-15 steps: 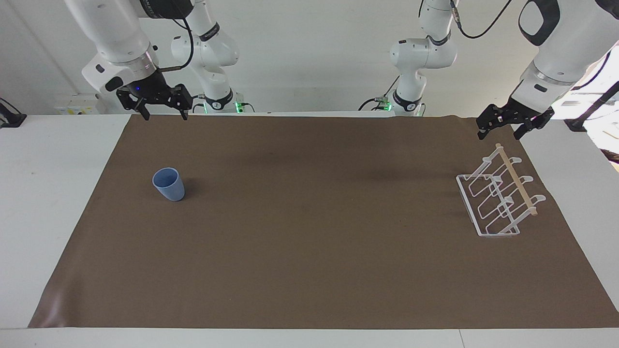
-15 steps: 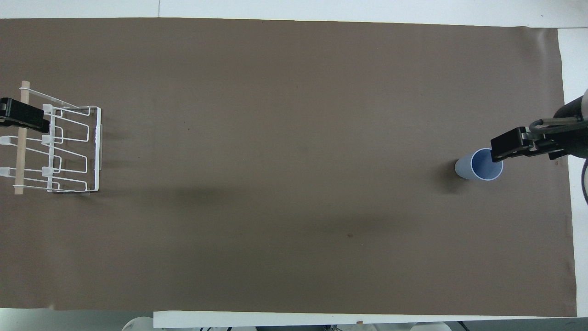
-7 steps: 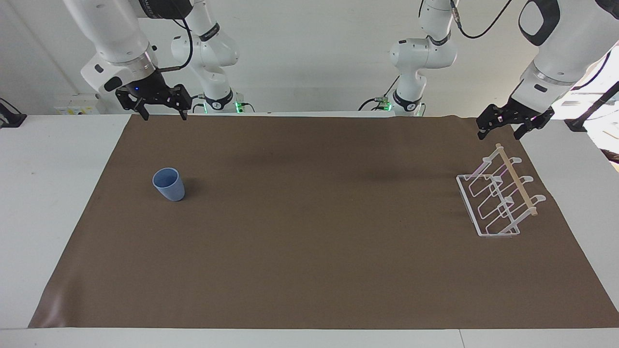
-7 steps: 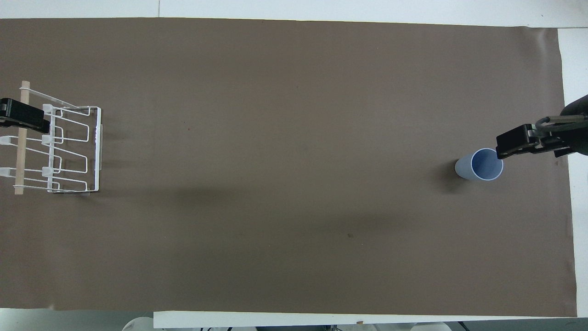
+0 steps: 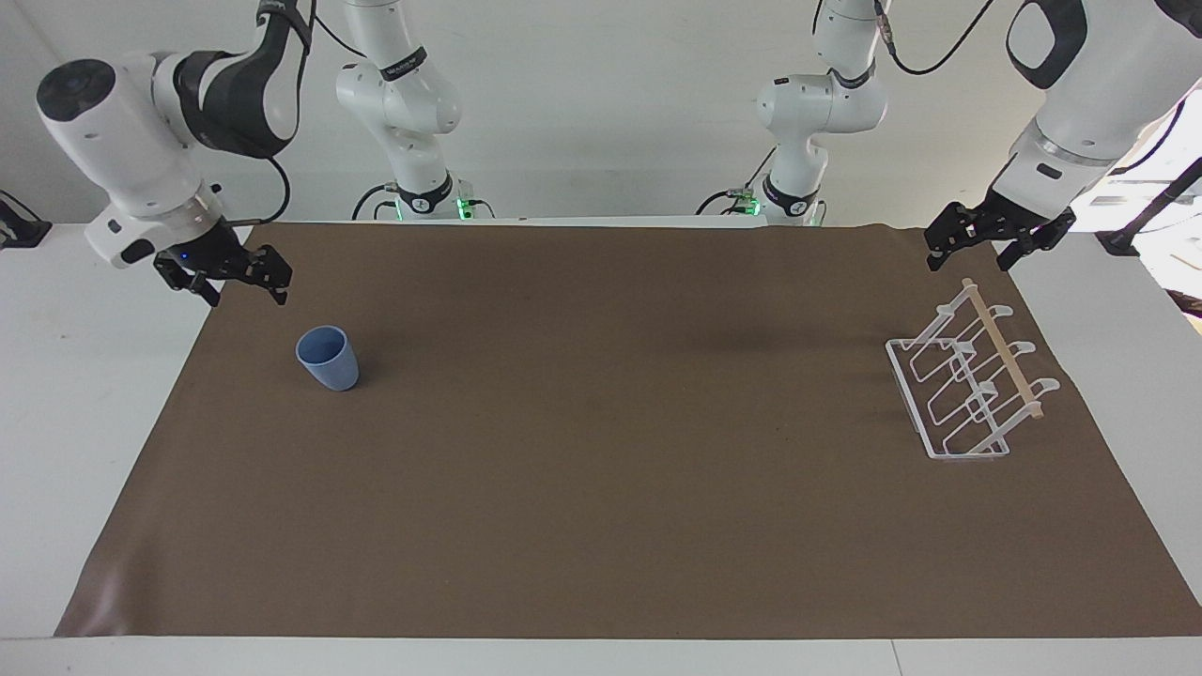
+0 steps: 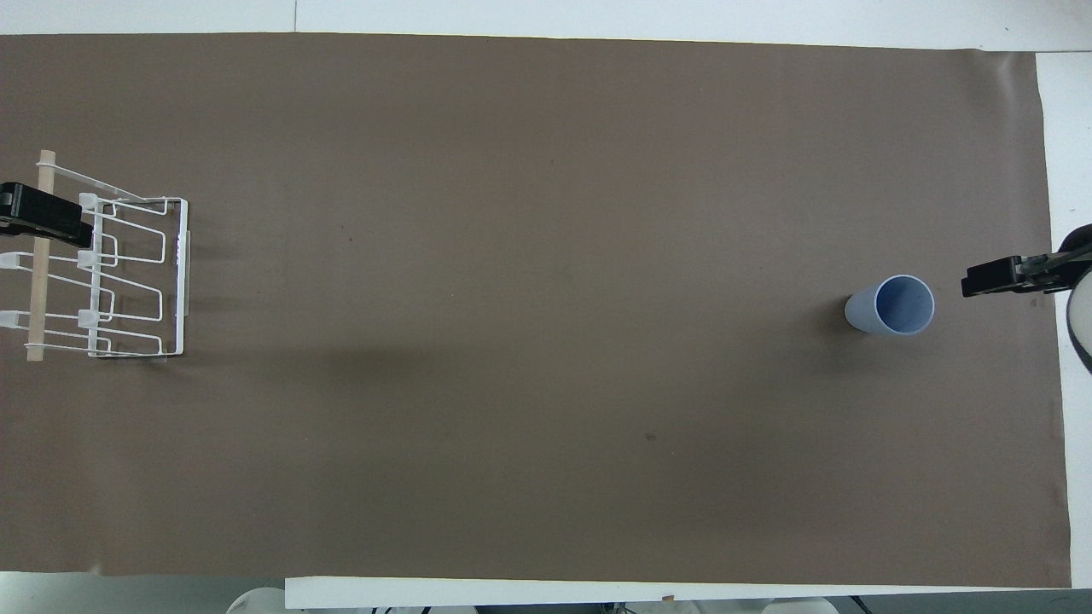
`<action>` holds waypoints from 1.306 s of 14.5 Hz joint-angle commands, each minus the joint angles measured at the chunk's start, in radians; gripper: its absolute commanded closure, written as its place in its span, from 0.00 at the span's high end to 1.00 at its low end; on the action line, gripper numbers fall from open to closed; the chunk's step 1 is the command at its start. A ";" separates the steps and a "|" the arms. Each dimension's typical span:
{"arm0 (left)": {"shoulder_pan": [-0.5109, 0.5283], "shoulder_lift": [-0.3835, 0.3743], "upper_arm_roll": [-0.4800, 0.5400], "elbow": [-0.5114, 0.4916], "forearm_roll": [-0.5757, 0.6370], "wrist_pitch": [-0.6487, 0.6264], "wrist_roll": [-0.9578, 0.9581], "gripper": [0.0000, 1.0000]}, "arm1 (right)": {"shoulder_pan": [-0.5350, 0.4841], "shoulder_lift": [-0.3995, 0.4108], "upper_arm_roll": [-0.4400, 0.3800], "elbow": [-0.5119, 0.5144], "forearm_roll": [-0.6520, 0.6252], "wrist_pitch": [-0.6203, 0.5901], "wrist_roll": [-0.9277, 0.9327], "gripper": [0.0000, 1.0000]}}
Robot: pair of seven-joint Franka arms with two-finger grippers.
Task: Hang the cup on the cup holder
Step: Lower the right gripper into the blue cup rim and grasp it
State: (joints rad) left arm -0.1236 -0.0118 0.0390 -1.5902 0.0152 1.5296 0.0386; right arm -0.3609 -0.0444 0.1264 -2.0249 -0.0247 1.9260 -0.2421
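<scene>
The cup (image 5: 328, 358) stands upright, well apart from the rack (image 5: 967, 387). Right end effector (image 5: 240, 283), fingers apart beside the cup, should straddle its wall squarely; left end effector (image 5: 991, 242) waits, fingers apart.

The cup (image 5: 328, 358) is plain light blue. The cup holder (image 5: 967, 385) is white wire with a pale wooden rod (image 5: 1003, 348). The mat (image 5: 601, 488) is uniform brown; the table (image 5: 84, 376) is white. Both arms are white with black grippers.
</scene>
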 commanded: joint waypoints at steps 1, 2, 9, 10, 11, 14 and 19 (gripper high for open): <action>0.001 -0.007 0.001 -0.008 0.019 -0.012 0.014 1.00 | -0.007 0.017 0.012 -0.099 0.015 0.114 -0.012 1.00; -0.001 -0.007 0.001 -0.008 0.019 -0.013 0.014 1.00 | -0.009 0.032 0.012 -0.119 0.015 0.134 -0.031 1.00; 0.001 -0.007 0.001 -0.008 0.019 -0.012 0.014 1.00 | -0.018 0.097 0.012 -0.144 0.015 0.223 -0.054 0.98; 0.001 -0.007 0.001 -0.008 0.019 -0.013 0.014 1.00 | -0.015 0.097 0.012 -0.147 0.015 0.223 -0.054 0.94; 0.001 -0.007 0.001 -0.008 0.019 -0.013 0.014 1.00 | -0.015 0.092 0.012 -0.165 0.015 0.225 -0.055 0.89; 0.001 -0.007 0.001 -0.008 0.019 -0.013 0.014 1.00 | -0.015 0.090 0.013 -0.190 0.015 0.241 -0.059 0.61; 0.001 -0.010 0.002 -0.007 0.019 -0.080 0.010 1.00 | -0.010 0.090 0.018 -0.189 0.014 0.234 -0.082 0.04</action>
State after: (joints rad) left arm -0.1236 -0.0119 0.0390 -1.5902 0.0152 1.4914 0.0387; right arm -0.3656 0.0571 0.1354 -2.1961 -0.0235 2.1447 -0.2890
